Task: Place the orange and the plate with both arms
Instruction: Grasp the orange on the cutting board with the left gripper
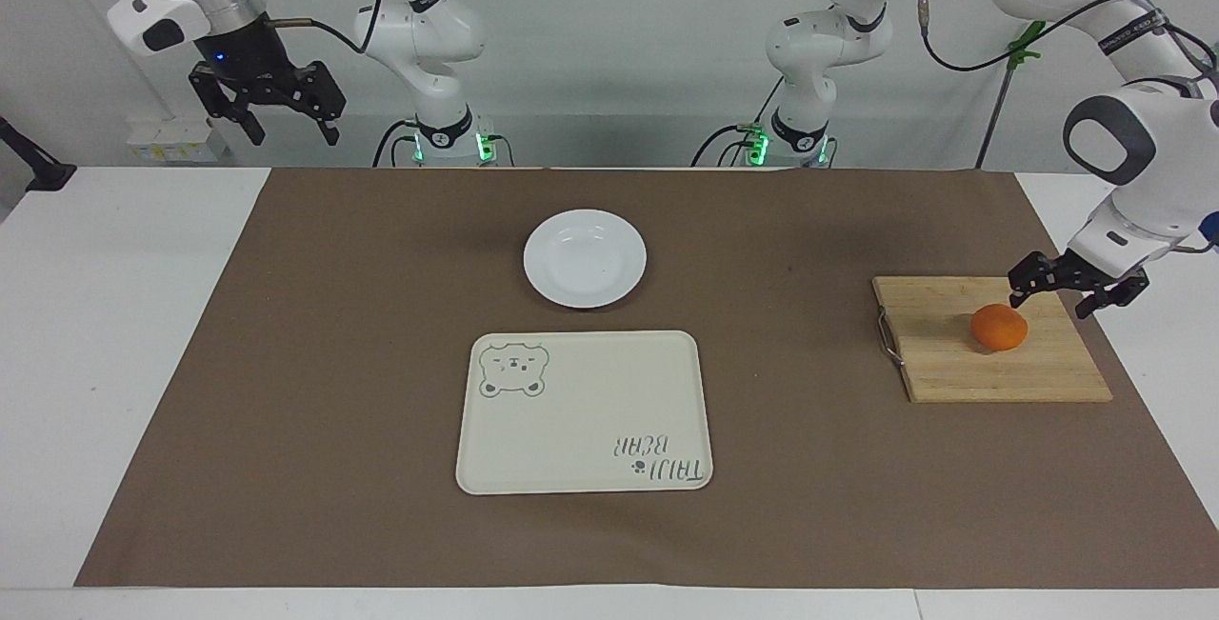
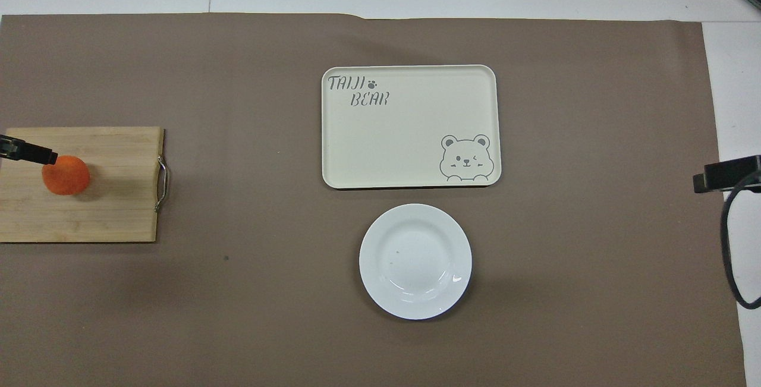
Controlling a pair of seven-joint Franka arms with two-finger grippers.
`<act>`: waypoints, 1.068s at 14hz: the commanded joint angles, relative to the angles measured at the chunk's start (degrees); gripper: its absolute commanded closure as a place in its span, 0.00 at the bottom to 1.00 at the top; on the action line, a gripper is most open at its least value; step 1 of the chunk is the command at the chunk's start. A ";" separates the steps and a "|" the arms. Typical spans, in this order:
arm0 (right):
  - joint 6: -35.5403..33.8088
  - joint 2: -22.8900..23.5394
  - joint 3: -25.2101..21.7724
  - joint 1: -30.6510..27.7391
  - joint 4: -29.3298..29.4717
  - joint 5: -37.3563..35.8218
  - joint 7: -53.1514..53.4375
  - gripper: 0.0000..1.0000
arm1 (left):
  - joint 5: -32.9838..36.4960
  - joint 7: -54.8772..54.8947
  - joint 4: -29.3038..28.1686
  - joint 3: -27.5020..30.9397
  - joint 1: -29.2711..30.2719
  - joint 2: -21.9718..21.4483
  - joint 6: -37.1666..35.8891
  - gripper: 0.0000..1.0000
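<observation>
Left tool (image 1: 1065,287) hanging open over the cutting board (image 1: 952,363), beside the orange (image 1: 999,328)

Overhead, only its fingertip (image 2: 35,154) is showing, overlapping the orange at the desk's (image 1: 133,334) left-arm edge; the bent arm is reaching down. Right tool (image 1: 281,115) is waiting open, raised; the plate (image 1: 585,258) is lying mid-desk.

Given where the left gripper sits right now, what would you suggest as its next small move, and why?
Probably shift the left gripper slightly over the orange and lower it, fingers open. It hangs well above the cutting board, beside the fruit and not around it. The right gripper waits raised at its own end; the plate lies untouched.
</observation>
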 commanded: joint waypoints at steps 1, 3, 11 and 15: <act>-0.65 -0.88 0.34 -0.67 -0.70 1.16 0.65 0.00 | -0.91 2.10 -4.42 -0.34 0.73 -0.31 4.23 0.00; -0.65 -0.88 0.34 -0.67 -0.70 1.16 0.65 0.00 | -0.91 2.98 -7.15 -0.34 0.47 0.12 8.97 0.00; -0.65 -0.88 0.34 -0.67 -0.70 1.16 0.65 0.00 | -0.91 3.16 -9.09 -0.34 0.56 4.17 13.57 0.17; -0.65 -0.88 0.34 -0.67 -0.70 1.16 0.65 0.00 | -0.82 2.90 -8.57 -0.52 -0.85 2.33 9.09 1.00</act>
